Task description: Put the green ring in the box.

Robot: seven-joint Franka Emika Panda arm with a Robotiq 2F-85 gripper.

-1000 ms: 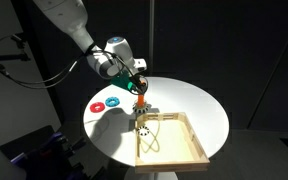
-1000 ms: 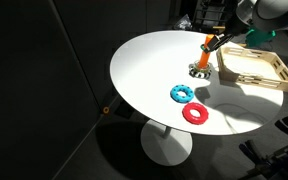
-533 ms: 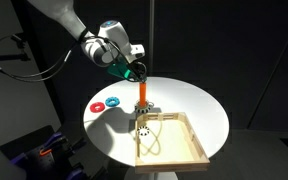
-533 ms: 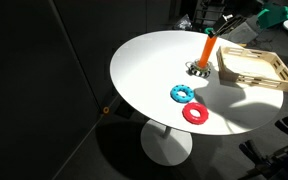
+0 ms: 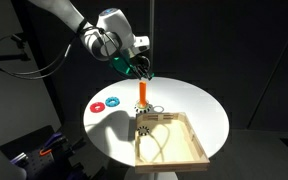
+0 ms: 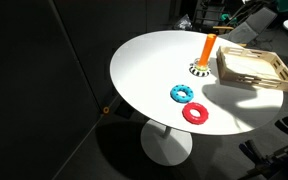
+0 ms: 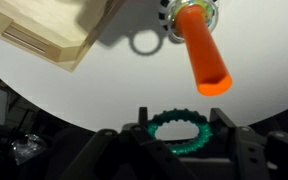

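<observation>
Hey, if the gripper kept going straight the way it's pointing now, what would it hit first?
Likely the orange peg, standing just ahead of the gripper shut on the green ring; it might pass beside it onto the white table. Depth is unclear.

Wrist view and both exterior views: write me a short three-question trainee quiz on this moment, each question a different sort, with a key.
1. True or false: the green ring sits on the orange peg.
2. Which rings lie on the table? A) red ring and blue ring; B) green and red; C) none.
3. Fill in: the blue ring lies nearer the orange peg than the ___ ring does.
Key: 1 false, the gripper holds it clear of the peg; 2 A; 3 red.
</observation>
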